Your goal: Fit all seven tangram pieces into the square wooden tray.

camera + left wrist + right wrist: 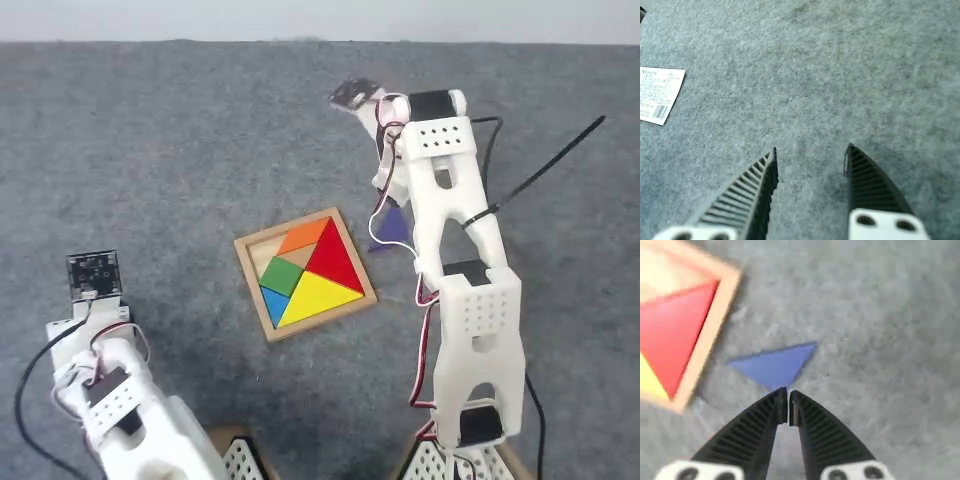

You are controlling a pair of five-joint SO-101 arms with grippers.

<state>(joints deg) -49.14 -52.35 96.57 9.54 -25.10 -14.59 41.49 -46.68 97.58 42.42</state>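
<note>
Right jaws pinched together, empty, tips at edge of blue triangle (pixel 774 365) beside tray (pixel 710 335); left jaws spread wide.

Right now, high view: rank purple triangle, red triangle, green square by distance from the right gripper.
1. Purple triangle, loose outside the tray, at the right gripper's tips.
2. Red triangle, in the tray, gripper's side.
3. Green square, tray's far side.

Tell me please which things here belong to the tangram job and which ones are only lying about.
Job: wooden tray; inside it the red piece, yellow piece, orange piece, green piece, light blue piece; violet-blue triangle on the mat beside the tray; right pincer, shut, at that triangle's corner.
Lying about: paper slip on the mat, ahead of the open left pincer.
</note>
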